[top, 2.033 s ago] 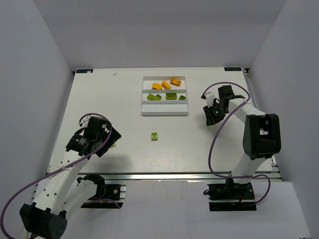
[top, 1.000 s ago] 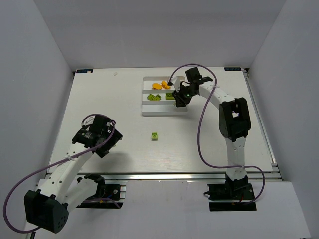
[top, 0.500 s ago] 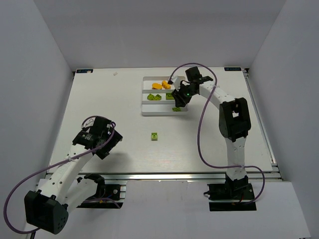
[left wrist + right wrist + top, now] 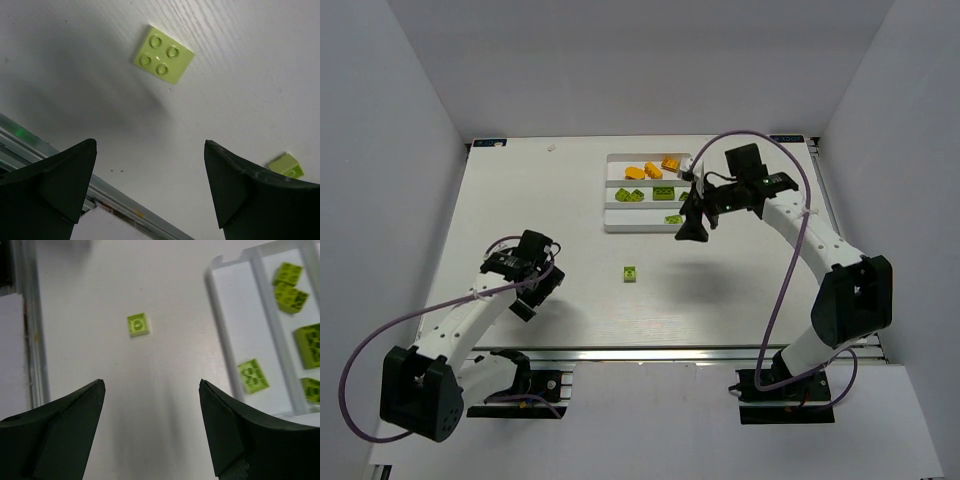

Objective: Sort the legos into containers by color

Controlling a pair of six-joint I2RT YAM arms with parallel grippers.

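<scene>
The white tray (image 4: 638, 228) holds orange legos (image 4: 652, 170) in its far compartment and lime legos (image 4: 645, 194) in the middle one. A single lime brick (image 4: 673, 219) (image 4: 252, 376) lies in the near compartment. One loose lime brick (image 4: 631, 272) (image 4: 138, 324) rests on the table in front of the tray. My right gripper (image 4: 692, 228) (image 4: 152, 383) hovers open and empty at the tray's near right corner. My left gripper (image 4: 530, 290) (image 4: 150, 143) is open and empty low over the table; ahead of it lies a lime four-stud brick (image 4: 163, 54), and another lime brick (image 4: 286, 165) peeks past its right finger.
The metal rail (image 4: 60, 165) of the table's near edge runs just behind the left gripper, and it also shows at the left of the right wrist view (image 4: 30, 340). White walls enclose the table on three sides.
The right gripper opened over the tray and a lime brick now lies in the near compartment. It then drew back toward the tray's near right corner. The left gripper shifted slightly.
</scene>
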